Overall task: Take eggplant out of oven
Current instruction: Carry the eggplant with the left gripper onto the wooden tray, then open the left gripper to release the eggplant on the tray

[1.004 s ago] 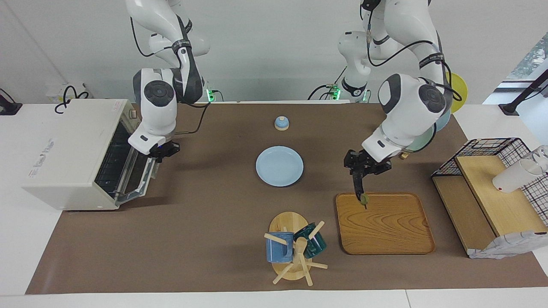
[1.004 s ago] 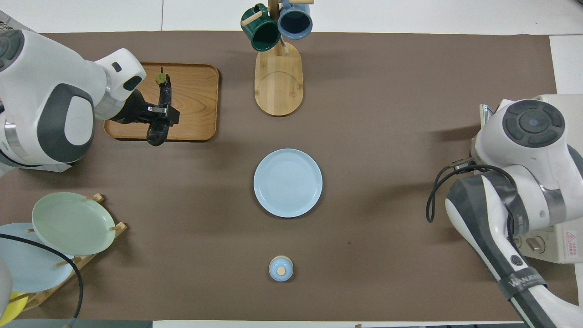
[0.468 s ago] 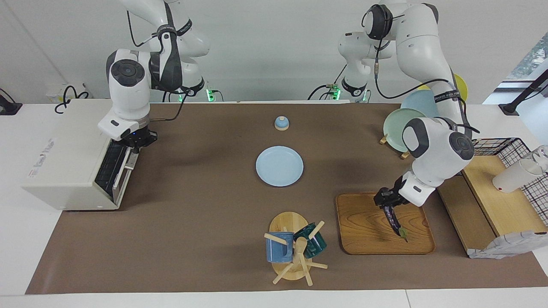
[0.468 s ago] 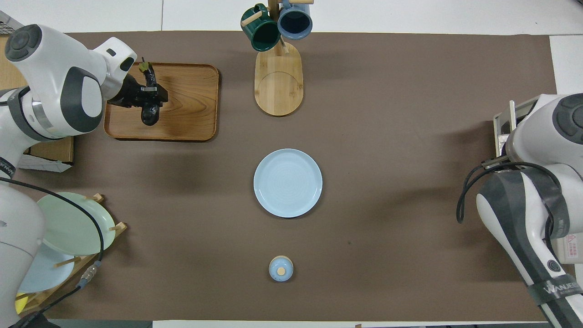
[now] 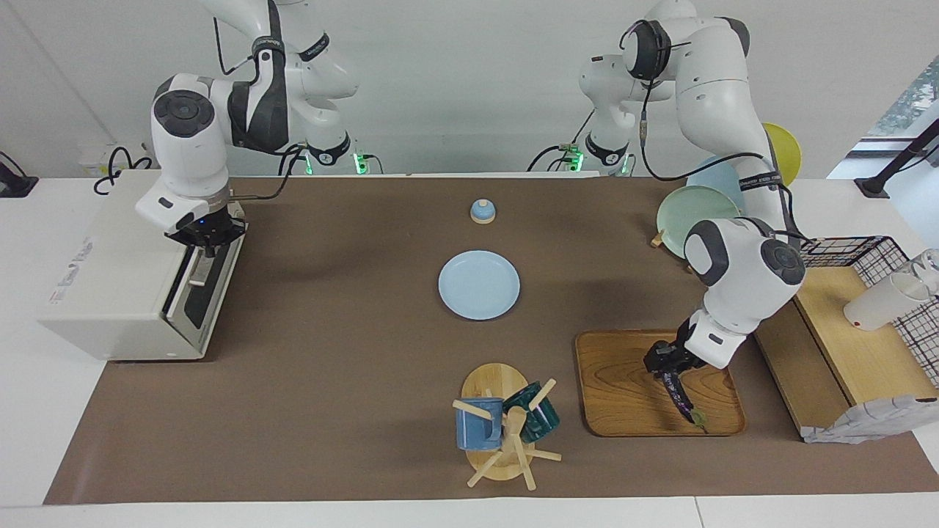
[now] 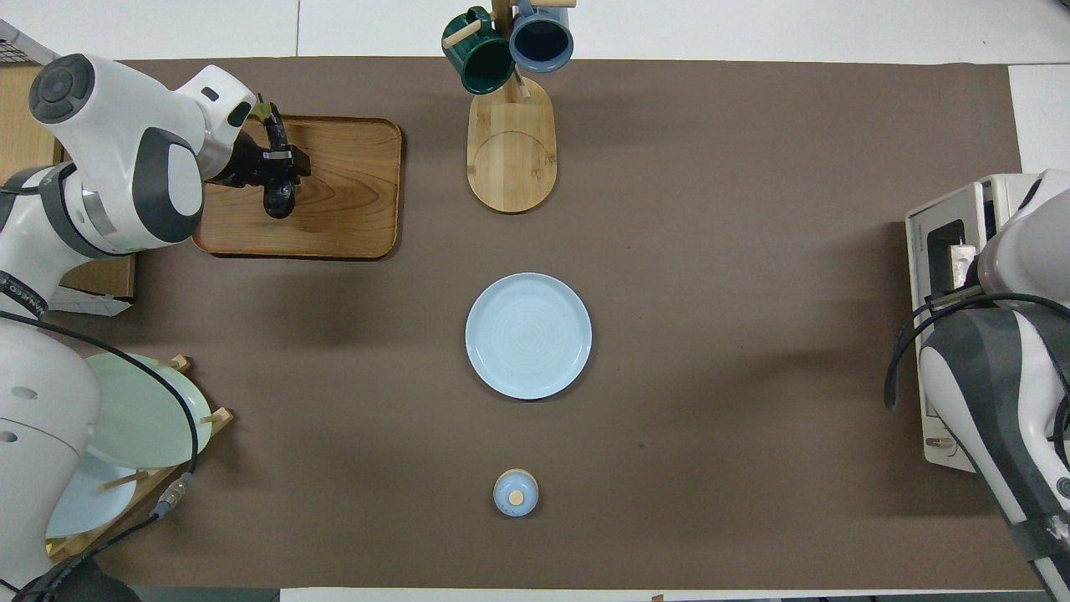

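Observation:
The dark purple eggplant [image 5: 682, 400] is held roughly level, just over the wooden tray [image 5: 623, 396]. My left gripper [image 5: 666, 364] is shut around its middle. From overhead the eggplant [image 6: 278, 196] is over the middle of the tray, under the left gripper [image 6: 278, 157]. The off-white oven [image 5: 110, 279] stands at the right arm's end of the table, its glass door [image 5: 202, 293] swung up almost closed. My right gripper [image 5: 207, 246] is shut at the door's top edge. In the overhead view the arm hides it beside the oven [image 6: 945, 251].
A light blue plate [image 5: 478, 284] lies mid-table, with a small blue lidded pot [image 5: 482, 211] nearer the robots. A mug stand [image 5: 506, 425] with two mugs stands beside the tray. A plate rack [image 5: 689, 213] and a wooden shelf with a wire basket [image 5: 843, 330] stand near the left arm.
The left arm carried the eggplant from the tray's robot-side edge across the tray and lower. The right gripper swung the oven door up from wide open to almost closed.

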Tool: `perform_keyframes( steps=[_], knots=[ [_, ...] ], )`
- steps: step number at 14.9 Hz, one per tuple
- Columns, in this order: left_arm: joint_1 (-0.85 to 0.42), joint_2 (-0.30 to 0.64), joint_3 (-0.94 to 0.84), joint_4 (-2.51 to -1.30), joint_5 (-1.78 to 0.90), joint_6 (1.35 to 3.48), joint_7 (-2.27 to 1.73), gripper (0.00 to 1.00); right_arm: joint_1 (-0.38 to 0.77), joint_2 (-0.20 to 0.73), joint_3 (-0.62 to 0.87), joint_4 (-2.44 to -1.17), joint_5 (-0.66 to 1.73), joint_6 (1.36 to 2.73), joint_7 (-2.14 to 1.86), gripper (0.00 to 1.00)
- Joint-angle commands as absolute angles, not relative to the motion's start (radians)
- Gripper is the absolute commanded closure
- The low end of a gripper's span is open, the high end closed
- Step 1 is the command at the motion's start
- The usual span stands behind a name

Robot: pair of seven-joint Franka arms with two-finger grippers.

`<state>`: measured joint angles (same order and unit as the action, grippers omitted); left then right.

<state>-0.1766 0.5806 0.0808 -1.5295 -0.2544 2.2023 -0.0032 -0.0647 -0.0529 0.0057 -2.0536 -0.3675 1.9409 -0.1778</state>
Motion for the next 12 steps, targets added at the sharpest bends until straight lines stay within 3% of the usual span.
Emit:
perform_keyframes(
  steps=[1,2,6,12],
  knots=[
    [-0.190,0.581,0.094,-1.539,-0.210,2.215,-0.011,0.93,-0.074,-0.069,0.009,-2.016,-0.315,1.843,-0.204,1.00],
    [-0.189,0.581,0.092,-1.539,-0.183,2.207,-0.009,0.01,-0.072,-0.069,0.009,-1.966,-0.289,1.788,-0.204,1.00],
    [-0.186,0.560,0.092,-1.528,-0.179,2.143,-0.014,0.00,-0.074,-0.069,0.011,-1.800,-0.210,1.610,-0.202,1.00],
    [-0.156,0.392,0.103,-1.531,-0.183,1.988,-0.049,0.00,-0.080,-0.043,0.012,-1.663,-0.080,1.499,-0.195,1.00]
  ],
)
